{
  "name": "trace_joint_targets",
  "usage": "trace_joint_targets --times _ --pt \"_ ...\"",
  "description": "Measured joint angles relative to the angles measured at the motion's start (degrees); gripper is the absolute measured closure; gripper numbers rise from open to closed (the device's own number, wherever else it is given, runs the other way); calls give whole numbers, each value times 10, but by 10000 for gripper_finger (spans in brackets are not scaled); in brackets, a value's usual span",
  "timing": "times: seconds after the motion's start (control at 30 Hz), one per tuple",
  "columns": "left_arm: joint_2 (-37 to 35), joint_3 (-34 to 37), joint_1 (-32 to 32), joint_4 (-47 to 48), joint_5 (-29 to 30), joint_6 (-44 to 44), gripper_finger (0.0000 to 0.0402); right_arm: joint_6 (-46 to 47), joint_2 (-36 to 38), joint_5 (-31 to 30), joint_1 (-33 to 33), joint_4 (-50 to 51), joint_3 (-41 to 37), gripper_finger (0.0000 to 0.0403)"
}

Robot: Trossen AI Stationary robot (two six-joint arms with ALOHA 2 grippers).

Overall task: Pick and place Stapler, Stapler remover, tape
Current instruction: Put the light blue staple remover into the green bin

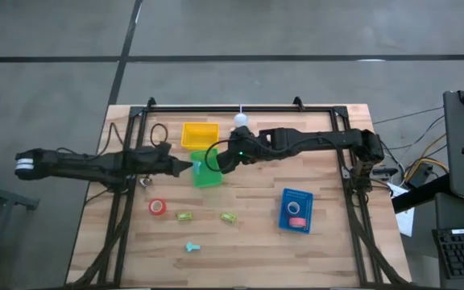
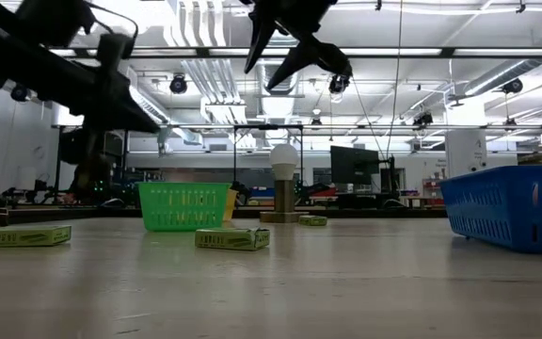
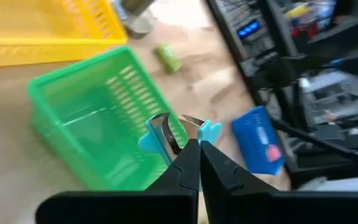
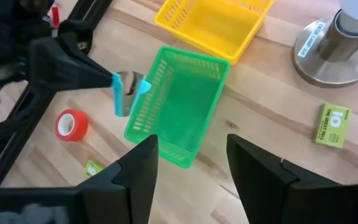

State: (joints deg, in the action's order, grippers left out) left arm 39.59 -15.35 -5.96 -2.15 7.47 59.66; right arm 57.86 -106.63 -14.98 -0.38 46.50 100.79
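Observation:
My left gripper [image 3: 194,148] is shut on a light-blue stapler remover [image 3: 169,134] with metal claws. It hangs in the air at the left rim of the green tray [image 1: 208,171]. My right gripper [image 4: 191,155] hovers open above that tray [image 4: 179,106] and touches nothing. One red tape roll [image 1: 158,207] lies flat on the table near the left. A white roll [image 1: 295,209] lies inside the blue tray [image 1: 296,197]. A second light-blue remover [image 1: 192,247] lies by the near edge. I cannot pick out a stapler. My left gripper pinches the stapler remover between its two fingertips [image 3: 185,163], at the light-blue plastic body [image 3: 207,132] behind the metal claws [image 3: 165,126]. The fingers reach in roughly level from the table's left. The remover [image 4: 126,93] is lifted clear, over the green tray, just inside its left wall.
A yellow tray [image 1: 200,134] stands just beyond the green one, with a white-bulbed lamp [image 1: 240,122] at the far edge. Two small green boxes [image 1: 185,216] [image 1: 228,217] lie in the near middle, a third [image 4: 332,124] by the lamp. Bare wood lies between the boxes and the blue tray.

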Motion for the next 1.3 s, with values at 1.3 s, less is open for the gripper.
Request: trace_joint_targets --times 1.3 --pt "148 -88 32 -39 -491 -145 291 -14 0 -17 9 -3 -1 235"
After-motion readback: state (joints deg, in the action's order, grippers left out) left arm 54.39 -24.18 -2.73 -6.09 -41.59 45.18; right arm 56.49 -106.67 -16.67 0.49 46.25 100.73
